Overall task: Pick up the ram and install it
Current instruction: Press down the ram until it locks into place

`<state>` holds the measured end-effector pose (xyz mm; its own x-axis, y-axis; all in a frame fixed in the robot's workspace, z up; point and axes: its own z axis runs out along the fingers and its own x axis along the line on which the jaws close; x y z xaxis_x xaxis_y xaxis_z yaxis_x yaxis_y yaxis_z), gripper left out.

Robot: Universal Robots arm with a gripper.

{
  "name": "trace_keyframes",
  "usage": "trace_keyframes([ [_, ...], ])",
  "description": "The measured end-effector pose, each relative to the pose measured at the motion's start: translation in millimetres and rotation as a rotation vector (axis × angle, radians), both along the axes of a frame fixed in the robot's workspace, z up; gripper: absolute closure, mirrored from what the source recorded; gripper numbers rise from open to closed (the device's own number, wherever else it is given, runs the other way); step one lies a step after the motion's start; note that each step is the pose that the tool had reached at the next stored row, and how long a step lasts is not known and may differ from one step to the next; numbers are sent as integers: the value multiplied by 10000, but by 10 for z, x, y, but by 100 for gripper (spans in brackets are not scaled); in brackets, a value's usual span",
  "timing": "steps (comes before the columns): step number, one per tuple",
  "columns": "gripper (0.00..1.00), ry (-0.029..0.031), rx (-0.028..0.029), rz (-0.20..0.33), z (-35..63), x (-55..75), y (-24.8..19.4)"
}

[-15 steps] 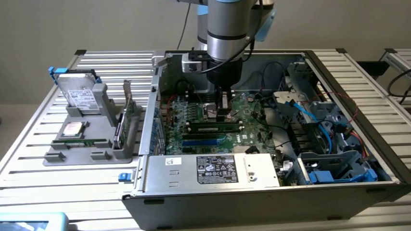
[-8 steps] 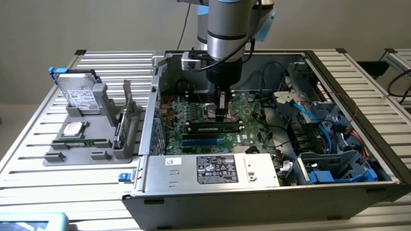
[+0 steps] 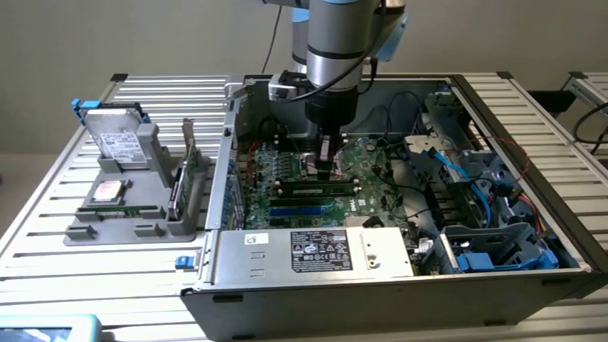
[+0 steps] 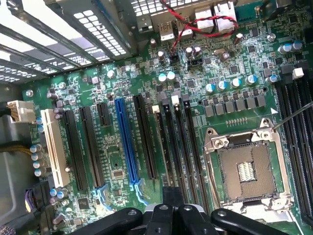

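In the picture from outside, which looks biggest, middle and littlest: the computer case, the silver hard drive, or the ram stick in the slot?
Largest to smallest, as seen in the exterior view:
1. computer case
2. silver hard drive, standing in the grey holder
3. ram, under the gripper
The drive and ram sit at similar distances, so that order seems safe.

Evenly and softly lit from above in the exterior view, with pale sheen along the slatted metal table [image 3: 57,214] and deep shade inside the computer case [image 3: 532,214]. Brighter and sharper over the motherboard [image 4: 122,88] in the wrist view (blown-out glare through the case grille [image 4: 98,29]), slightly soft toward the near edge.
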<state>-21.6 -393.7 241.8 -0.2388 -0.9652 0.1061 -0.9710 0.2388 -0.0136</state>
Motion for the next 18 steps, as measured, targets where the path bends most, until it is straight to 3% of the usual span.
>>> trace_keyframes([
  [4,89,-4,-1,-410,-1,1,0],
  [6,89,-58,1,-568,-2,1,1],
  [12,89,-96,28,-1014,-2,1,1],
  [18,89,-224,31,-1724,-3,1,0],
])
